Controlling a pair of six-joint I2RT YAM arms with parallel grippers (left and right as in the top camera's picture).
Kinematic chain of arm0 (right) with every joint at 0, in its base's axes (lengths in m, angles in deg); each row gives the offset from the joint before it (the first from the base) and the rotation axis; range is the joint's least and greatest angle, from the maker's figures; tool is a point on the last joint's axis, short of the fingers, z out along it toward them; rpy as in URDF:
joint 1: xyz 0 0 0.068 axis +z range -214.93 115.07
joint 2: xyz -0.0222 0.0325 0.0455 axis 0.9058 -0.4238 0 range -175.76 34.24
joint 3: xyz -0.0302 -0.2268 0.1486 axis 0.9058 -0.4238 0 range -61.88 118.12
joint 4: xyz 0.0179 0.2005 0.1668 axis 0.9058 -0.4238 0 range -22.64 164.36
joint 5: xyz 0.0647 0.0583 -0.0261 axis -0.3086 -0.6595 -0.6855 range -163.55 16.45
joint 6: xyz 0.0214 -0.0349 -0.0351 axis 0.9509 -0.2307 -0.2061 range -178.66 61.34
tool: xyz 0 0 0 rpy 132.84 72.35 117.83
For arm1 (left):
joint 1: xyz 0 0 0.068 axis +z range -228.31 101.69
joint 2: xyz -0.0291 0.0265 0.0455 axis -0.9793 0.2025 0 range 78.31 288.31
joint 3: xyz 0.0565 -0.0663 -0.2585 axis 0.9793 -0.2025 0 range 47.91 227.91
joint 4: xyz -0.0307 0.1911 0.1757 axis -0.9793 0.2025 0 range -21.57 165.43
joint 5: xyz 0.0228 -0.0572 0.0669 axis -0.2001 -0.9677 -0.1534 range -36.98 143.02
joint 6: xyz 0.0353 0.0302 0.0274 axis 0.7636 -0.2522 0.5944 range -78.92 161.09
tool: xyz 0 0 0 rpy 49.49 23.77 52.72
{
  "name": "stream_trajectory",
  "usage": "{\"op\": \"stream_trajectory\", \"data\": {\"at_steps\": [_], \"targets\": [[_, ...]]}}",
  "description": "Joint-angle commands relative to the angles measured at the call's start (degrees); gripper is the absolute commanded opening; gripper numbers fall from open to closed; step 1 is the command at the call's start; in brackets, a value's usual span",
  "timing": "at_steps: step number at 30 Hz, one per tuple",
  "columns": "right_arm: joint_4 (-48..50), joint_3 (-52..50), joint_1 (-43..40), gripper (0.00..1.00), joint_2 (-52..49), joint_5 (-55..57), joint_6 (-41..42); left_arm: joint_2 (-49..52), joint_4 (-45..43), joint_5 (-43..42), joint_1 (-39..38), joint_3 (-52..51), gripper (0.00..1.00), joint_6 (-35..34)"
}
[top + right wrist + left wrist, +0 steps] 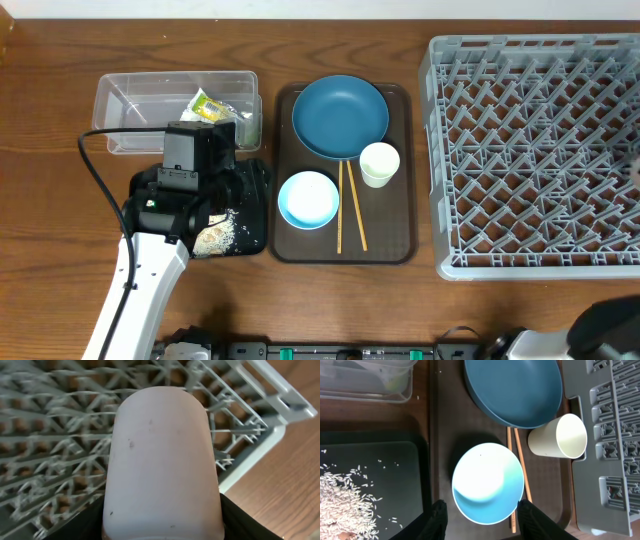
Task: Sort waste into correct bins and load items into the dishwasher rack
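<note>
With my right gripper (161, 529) clamped on the pinkish cup (160, 460) over the dishwasher rack (55, 435) corner below it, I'd lower slowly, seating it between pegs, while my left gripper (482, 522) hangs open just left of the white bowl (487, 482).

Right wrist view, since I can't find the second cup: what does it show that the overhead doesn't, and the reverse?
Only the right wrist: a pinkish cup held in the right gripper, the grey rack behind it. Only the overhead: the clear tub with the wrapper, rice on the black tray, and the blue dish, white bowl, greenish cup and chopsticks on the brown tray. Both: that rack and the wooden table.
</note>
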Motion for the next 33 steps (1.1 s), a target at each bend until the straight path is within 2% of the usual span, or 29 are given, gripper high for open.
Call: {"op": "stream_trajectory", "data": {"at_steps": [1,11,15,21,26,28,33], "targets": [[0.0,1.0,-2.8,0.07,-3.3,0.4,3.0,-0.2,0.2,0.5,0.2,0.3,0.49,1.0],[0.8,1.0,-5.2,0.06,-10.6,0.1,4.2,-0.2,0.3,0.5,0.2,0.3,0.49,0.9],[0.3,1.0,-5.2,0.31,-12.8,-0.5,4.2,-0.2,0.3,0.5,0.2,0.3,0.49,0.9],[0.1,1.0,-5.2,0.49,-14.0,-1.8,4.2,-0.2,0.3,0.5,0.2,0.3,0.49,1.0],[-0.2,1.0,-5.2,0.76,-13.9,-3.5,4.2,-0.2,0.3,0.5,0.2,0.3,0.5,0.9],[0.1,1.0,-5.2,0.87,-13.9,-5.1,4.2,-0.2,0.3,0.5,0.2,0.3,0.55,0.9],[-0.5,1.1,-5.2,0.9,-13.7,-9.3,4.2,-0.2,0.3,0.5,0.2,0.3,0.55,0.9]]}}
